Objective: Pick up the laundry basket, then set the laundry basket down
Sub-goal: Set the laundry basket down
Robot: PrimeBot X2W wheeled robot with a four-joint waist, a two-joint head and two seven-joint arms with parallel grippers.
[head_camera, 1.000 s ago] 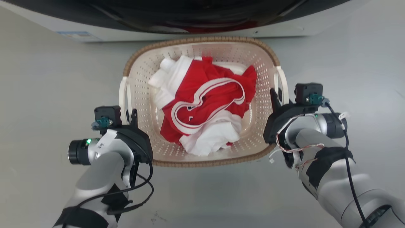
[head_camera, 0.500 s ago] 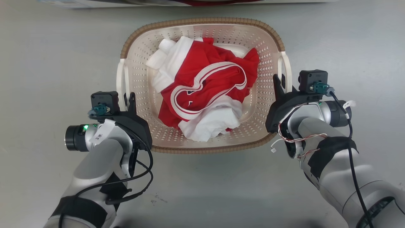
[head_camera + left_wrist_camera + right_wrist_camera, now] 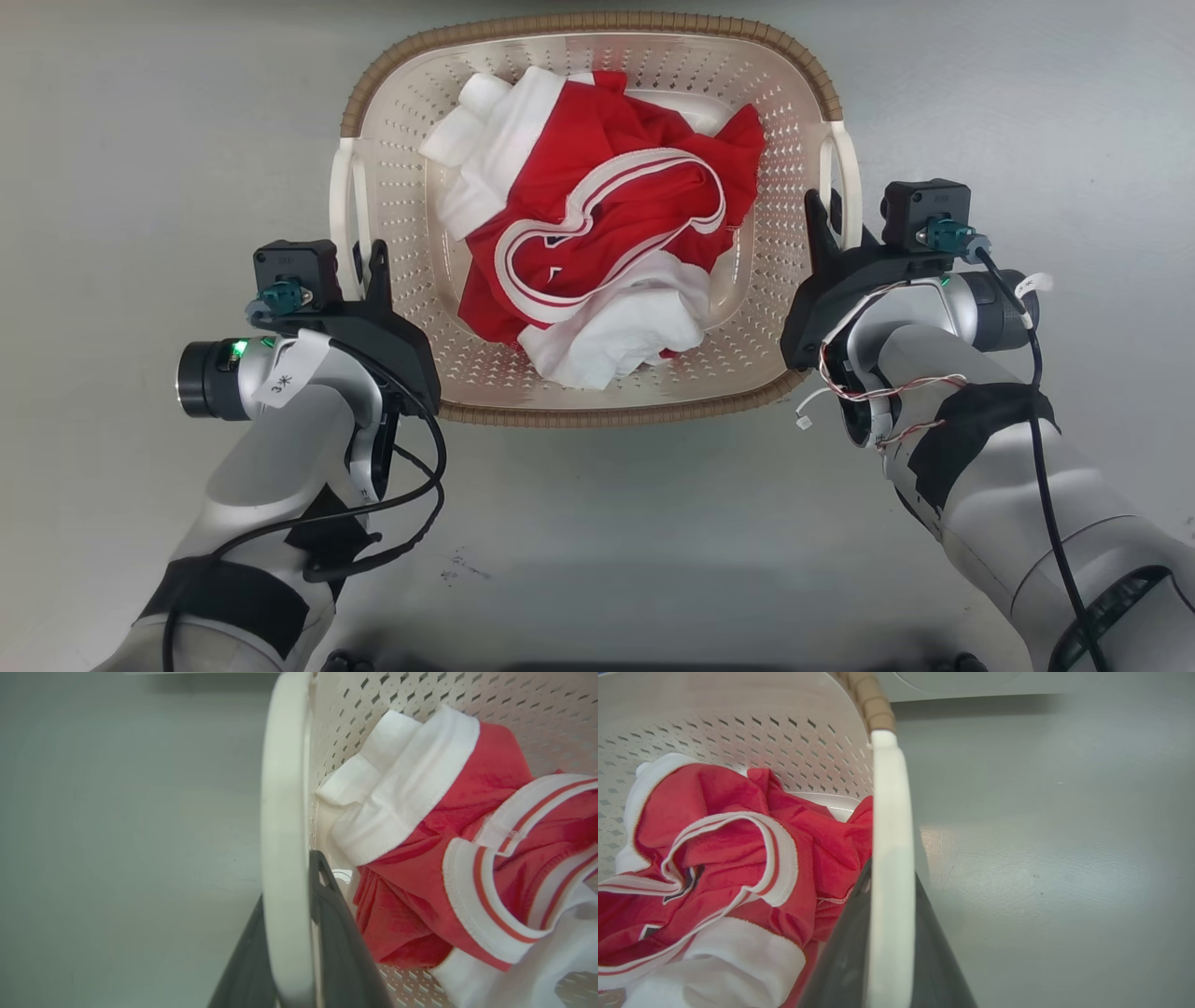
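Left hand [image 3: 362, 269] and right hand [image 3: 829, 217] each pinch a loop handle [image 3: 285, 812] of the laundry basket [image 3: 597, 413], held between them. Risk: unequal arm travel tilts it and a handle slips free.

"What are the clothes [image 3: 597, 280] hiding?"

"They're covering the floor of the laundry basket [image 3: 401, 112], and folds are swallowing part of a dark print [image 3: 557, 318] that's coming out too small to read."

"And at the wrists?"

"The left handle [image 3: 285, 812] is running off the top and bottom edges, masking much of the left gripper [image 3: 289, 877] and its jaws. The right handle [image 3: 889, 835] is leaving the bottom edge, masking the right gripper [image 3: 892, 872] likewise."

"The tag [image 3: 289, 378] on the left arm?"

"Its marks are showing a 3 and a star-like sign."
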